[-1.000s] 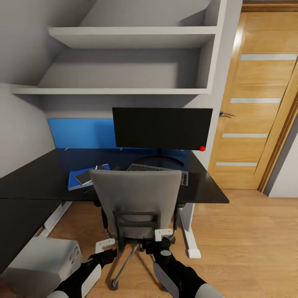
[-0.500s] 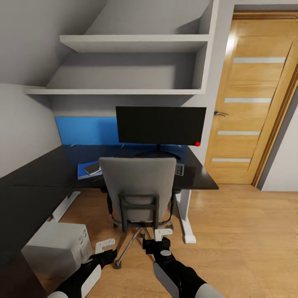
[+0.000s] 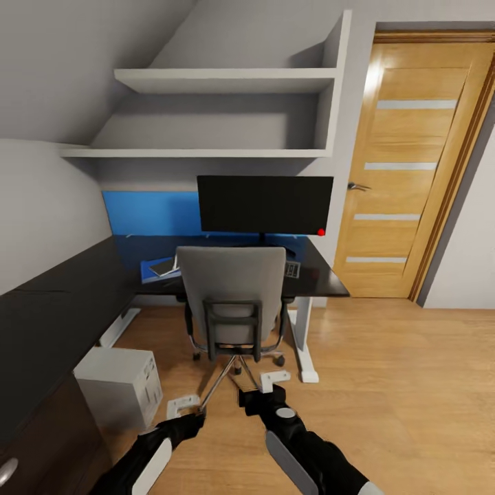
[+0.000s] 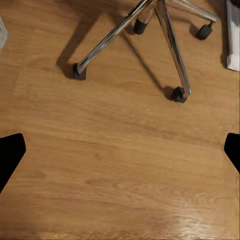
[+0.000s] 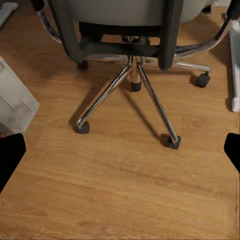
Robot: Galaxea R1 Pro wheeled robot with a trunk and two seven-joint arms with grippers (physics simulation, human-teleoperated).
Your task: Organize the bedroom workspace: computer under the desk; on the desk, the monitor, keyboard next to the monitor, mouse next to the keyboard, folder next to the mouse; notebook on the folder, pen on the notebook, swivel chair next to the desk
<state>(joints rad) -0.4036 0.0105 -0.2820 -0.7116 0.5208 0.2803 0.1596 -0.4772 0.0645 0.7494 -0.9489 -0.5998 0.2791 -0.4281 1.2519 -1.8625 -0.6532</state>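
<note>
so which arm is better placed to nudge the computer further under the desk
Left. The computer sits on the floor on the robot's left, just ahead of the left gripper; the right gripper would have to cross over. Both look open.

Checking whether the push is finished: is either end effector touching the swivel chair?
Apart. The wrist views show bare floor between the swivel chair and both the left end effector and right end effector.

head high, wrists floorward, sharing swivel chair [image 3: 232, 295]
</note>
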